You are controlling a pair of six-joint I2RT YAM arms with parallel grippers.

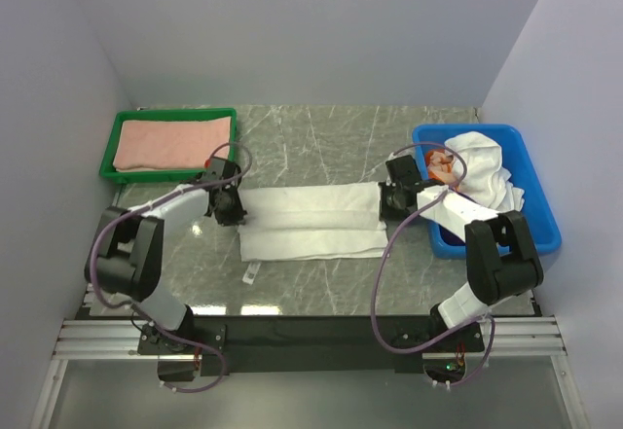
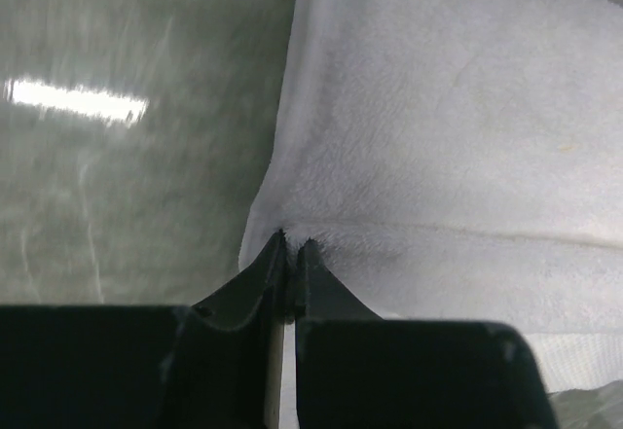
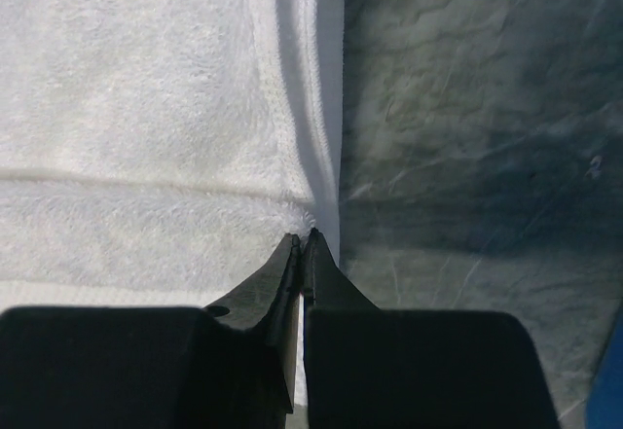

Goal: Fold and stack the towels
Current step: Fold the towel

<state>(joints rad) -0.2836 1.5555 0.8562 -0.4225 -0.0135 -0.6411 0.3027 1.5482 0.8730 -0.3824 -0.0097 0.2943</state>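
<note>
We find the white towel (image 1: 311, 220) spread lengthwise across the middle of the desk (image 1: 311, 147), between the two arms. A long crease runs from end to end, and a second layer shows along its near side. The left pincer (image 1: 231, 217) is closed on the left end of this towel, where the crease meets the edge; the left wrist view shows the tips pressed together with cloth bunched at them. The right pincer (image 1: 386, 210) is closed on the right end in the same manner, tips together at the hem. We judge that the step in hand is the lengthwise fold of this towel: both ends are pinched, and the fold is not yet laid flat. The pink towel (image 1: 170, 144) lies folded in the tray (image 1: 109, 157) at the far left. More white towels (image 1: 482, 166) and an orange towel (image 1: 440, 164) lie heaped, unfolded, in the bin (image 1: 540, 225) at the right. The task is therefore at an early stage, in our judgement. The next move calls for both arms to travel together, at equal height and pace, so that the carried edge lands square on the opposite edge; unequal travel would skew the fold. Release should follow only once the cloth rests flat.
</note>
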